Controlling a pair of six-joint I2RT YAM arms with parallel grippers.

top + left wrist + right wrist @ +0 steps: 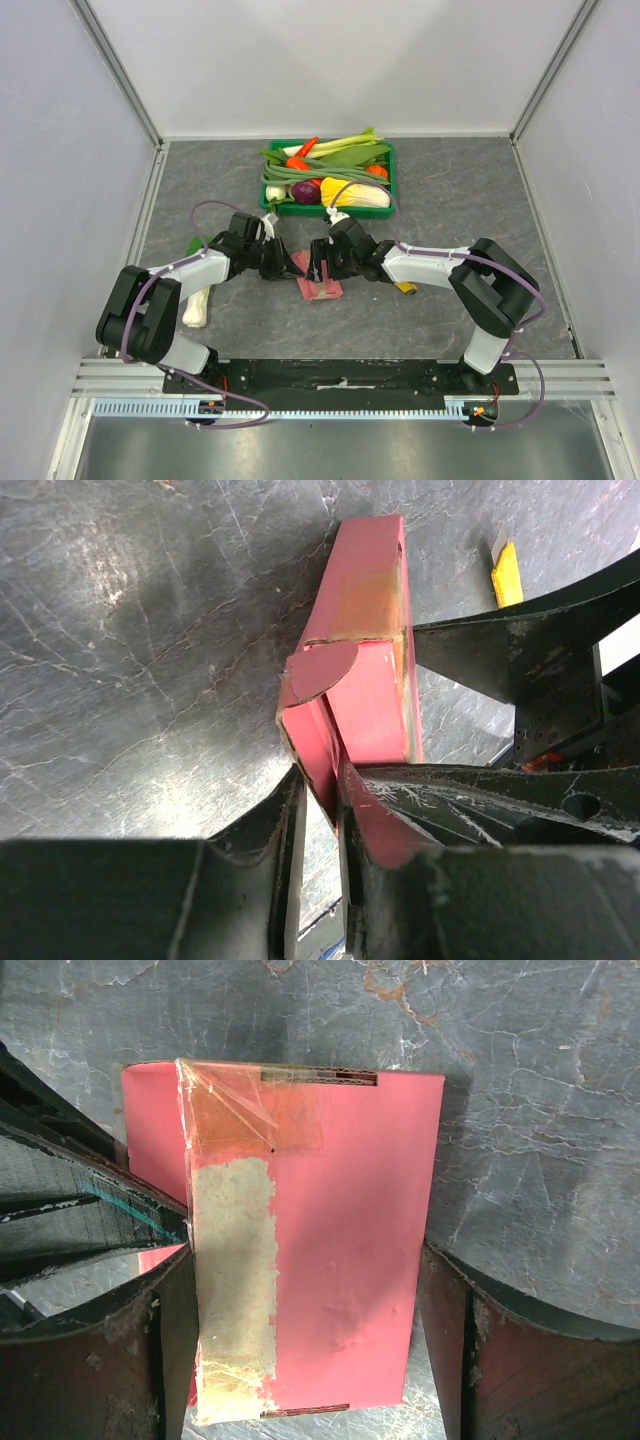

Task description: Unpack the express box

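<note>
the express box (322, 288) lies flat on the table (470, 200), mid-frame in the top view, between my two claws and well below the green crate (290, 210) of vegetables. my right gripper (305, 1270) straddles it wide, one finger against each long side, so i read it as holding the box across its short width. the long axis runs up the right wrist frame, straight out from that claw.

the left gripper (322, 780) meets the box's long side from the left side of the top view, jaws narrow, with a loose flap (315, 750) reaching in between the fingers. i can't tell whether it's truly pinched or just sitting in the gap.

that's the relation that matters: the flap inside the left claw, the box body running away toward the upper frame, and the right claw bracing. i'd judge the next move is a pull on that flap.

a torn tape strip (235, 1290) runs down the top face near its left edge. a small yellow piece (507, 575) and a white vegetable (195, 308) lie well apart from the box; nothing's in the way.
</note>
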